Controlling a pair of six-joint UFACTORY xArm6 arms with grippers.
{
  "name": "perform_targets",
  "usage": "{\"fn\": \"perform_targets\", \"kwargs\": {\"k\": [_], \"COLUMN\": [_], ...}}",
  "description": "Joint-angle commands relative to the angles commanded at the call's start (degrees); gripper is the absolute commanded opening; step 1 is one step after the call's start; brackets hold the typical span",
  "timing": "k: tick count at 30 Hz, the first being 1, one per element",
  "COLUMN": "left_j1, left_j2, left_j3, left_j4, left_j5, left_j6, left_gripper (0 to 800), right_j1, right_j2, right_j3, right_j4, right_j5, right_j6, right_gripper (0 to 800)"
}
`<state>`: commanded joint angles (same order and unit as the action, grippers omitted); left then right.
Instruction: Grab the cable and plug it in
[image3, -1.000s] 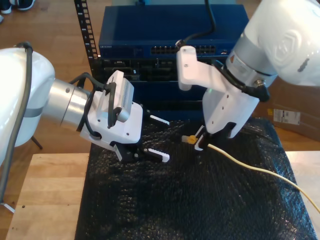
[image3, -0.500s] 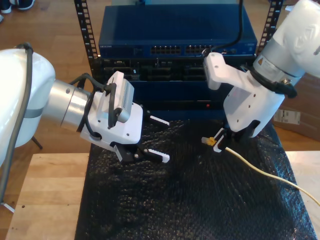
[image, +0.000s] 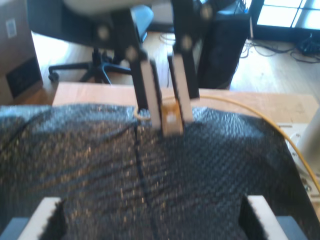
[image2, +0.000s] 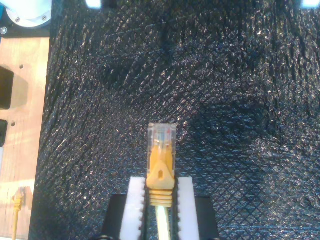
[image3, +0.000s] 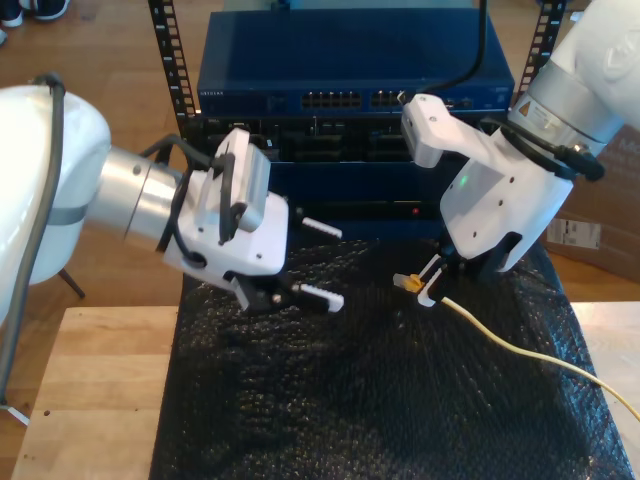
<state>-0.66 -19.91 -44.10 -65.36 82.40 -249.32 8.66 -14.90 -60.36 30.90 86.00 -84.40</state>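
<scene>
Cable (image3: 520, 346): plug clamped in second tool (image2: 160, 192), above black mat (image3: 380, 400). First tool (image3: 310, 262): open, empty. Advice: keep plug level, align squarely with switch (image3: 350, 70) port, push straight.

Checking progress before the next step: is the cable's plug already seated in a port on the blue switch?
No. In the exterior view the plug hangs over the black mat, clamped in my second hand, apart from the switch.

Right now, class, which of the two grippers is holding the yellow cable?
My second gripper, on the exterior view's right, is shut on the cable behind its plug. My first gripper is open, holding nothing.
</scene>
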Motion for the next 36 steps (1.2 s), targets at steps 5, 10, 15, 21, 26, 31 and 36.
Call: {"fn": "perform_targets", "kwargs": {"k": [5, 10, 15, 21, 26, 31, 36], "left_j1": [-2.37, -2.37, -2.29, -2.37, -2.29, -2.20, -2.20], "left_j2": [0.18, 0.35, 0.44, 0.62, 0.62, 0.53, 0.62], "left_j3": [-0.09, -0.18, -0.09, 0.18, 0.26, 0.35, 0.26], "left_j4": [-0.35, -0.70, -0.88, -0.88, -0.88, -0.88, -0.88], "left_j5": [0.00, 0.70, 0.97, 0.97, 0.97, 1.05, 0.97], "left_j6": [-0.18, -2.11, -5.01, -5.63, -5.63, -5.54, -5.45], "left_gripper": [800, 784, 755, 722, 720, 720, 711], "right_j1": [-0.09, 0.09, 0.26, 0.62, 2.64, 4.04, 4.92], "right_j2": [-1.67, -3.08, -3.69, -4.22, -3.69, -1.67, -0.26], "right_j3": [0.18, 0.44, 0.44, 0.62, 1.32, 0.97, 0.97], "right_j4": [0.09, 0.00, -0.26, -0.44, -0.09, 0.09, 0.09], "right_j5": [-0.09, -0.26, -0.44, -0.97, -2.90, -4.92, -5.71], "right_j6": [0.00, 0.09, 0.09, 0.26, 0.35, 0.44, 0.44], "right_gripper": [7, 9, 10, 9, 7, 7, 6]}}
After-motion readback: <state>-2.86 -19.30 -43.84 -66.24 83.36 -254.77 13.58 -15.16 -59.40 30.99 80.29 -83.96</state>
